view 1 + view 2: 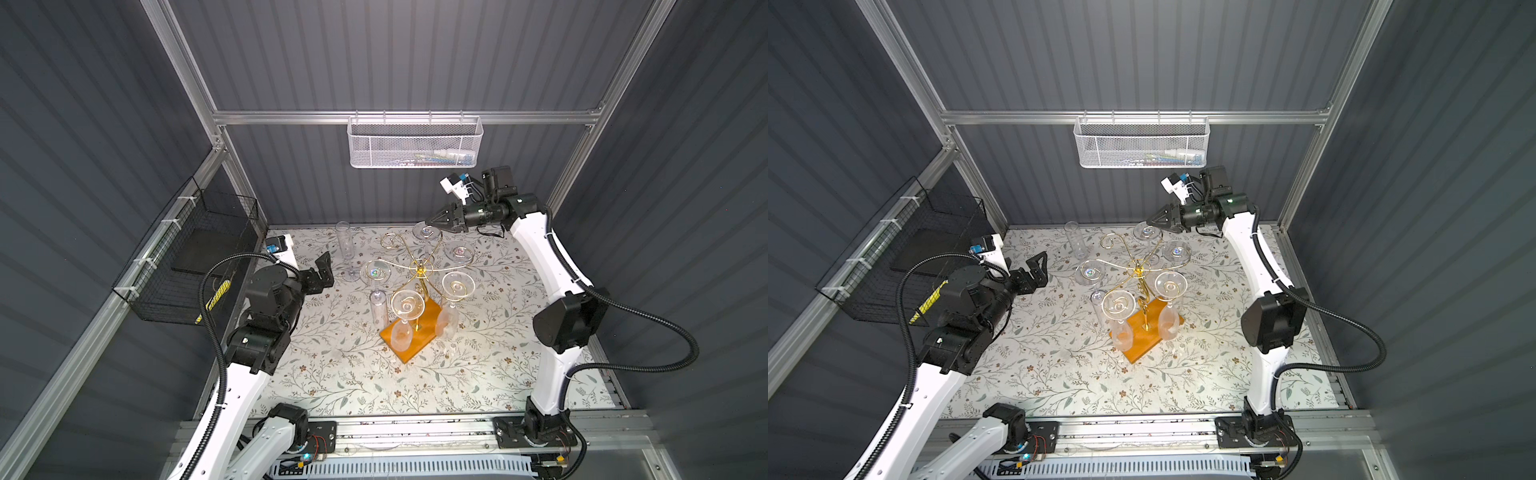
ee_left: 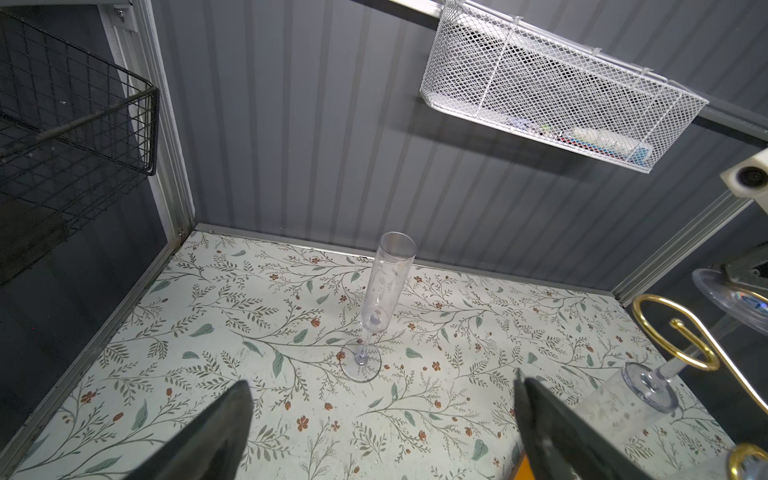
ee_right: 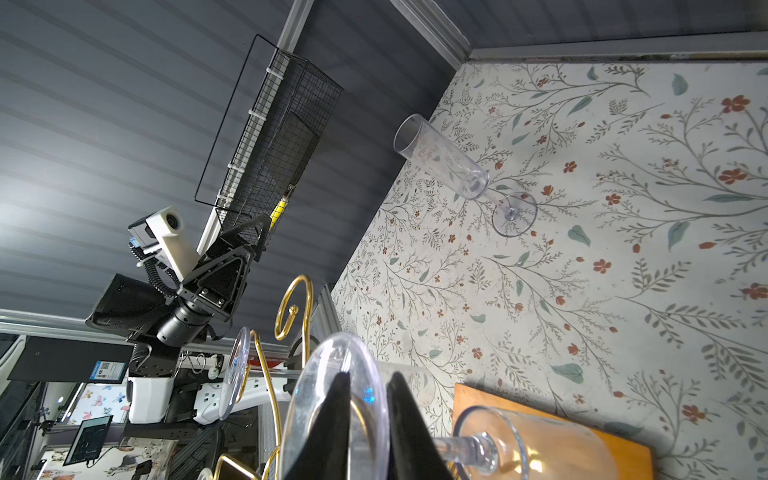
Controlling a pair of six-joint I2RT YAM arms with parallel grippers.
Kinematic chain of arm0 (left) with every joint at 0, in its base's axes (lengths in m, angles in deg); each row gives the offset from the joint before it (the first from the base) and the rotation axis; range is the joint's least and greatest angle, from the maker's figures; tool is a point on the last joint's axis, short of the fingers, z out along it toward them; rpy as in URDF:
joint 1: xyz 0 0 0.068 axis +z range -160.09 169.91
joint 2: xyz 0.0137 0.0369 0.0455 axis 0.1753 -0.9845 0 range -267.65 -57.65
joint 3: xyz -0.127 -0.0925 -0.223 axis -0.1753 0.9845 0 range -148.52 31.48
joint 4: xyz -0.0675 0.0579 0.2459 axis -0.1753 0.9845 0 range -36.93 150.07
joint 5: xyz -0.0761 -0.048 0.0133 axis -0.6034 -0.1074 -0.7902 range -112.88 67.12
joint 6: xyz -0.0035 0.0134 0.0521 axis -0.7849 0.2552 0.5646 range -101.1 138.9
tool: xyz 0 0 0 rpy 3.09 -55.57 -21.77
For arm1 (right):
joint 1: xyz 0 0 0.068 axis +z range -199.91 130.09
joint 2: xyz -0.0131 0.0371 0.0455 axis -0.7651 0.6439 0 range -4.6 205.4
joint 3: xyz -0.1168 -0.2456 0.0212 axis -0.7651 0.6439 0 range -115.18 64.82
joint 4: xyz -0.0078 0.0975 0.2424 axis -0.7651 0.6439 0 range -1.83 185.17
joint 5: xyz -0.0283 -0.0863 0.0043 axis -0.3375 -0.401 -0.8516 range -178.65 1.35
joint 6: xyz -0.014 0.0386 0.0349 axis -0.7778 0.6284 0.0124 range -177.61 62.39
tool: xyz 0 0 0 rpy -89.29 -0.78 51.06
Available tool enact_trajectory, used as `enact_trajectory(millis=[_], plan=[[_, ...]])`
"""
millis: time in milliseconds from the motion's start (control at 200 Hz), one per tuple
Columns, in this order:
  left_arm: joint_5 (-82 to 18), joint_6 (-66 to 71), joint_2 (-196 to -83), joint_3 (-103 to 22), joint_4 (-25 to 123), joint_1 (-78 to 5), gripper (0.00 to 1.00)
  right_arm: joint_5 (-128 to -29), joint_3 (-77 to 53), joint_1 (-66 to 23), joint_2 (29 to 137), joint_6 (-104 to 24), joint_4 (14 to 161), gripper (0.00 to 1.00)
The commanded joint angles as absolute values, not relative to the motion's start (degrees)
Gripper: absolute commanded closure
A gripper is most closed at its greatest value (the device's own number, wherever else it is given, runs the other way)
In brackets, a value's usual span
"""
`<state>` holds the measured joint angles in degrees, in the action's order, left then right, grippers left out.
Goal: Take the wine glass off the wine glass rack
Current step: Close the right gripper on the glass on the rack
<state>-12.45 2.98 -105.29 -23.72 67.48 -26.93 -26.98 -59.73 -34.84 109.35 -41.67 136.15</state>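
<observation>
Jaws of right gripper close around the hanging wine glass's foot — likely to slide it off the wine glass rack — left gripper spread, idle.

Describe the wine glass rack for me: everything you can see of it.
The wine glass rack is shiny gold wire: a central stem with six curled scroll arms spreading from its top, on a flat rectangular orange-brown wooden base. It stands upright mid-table on the floral table cover. Five arms carry clear wine glasses hanging bowl-down by their feet; the far-left scroll is empty. The right gripper straddles the foot of the far glass.
</observation>
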Motion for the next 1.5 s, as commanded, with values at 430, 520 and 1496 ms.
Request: enact_trajectory(millis=[430,520,1496], plan=[[-11.48,3.08,-104.22,-24.06,69.5,-27.32,0.0,-26.91,-60.92,-34.7,107.64,-42.94,137.39,0.91],[-11.48,3.04,-104.1,-24.14,69.51,-27.32,0.0,-26.89,-60.95,-34.71,107.64,-42.75,137.56,0.95],[-11.55,2.29,-103.34,-25.37,71.22,-27.32,0.0,-23.2,-54.18,-37.69,105.5,-20.87,118.07,1.0]])
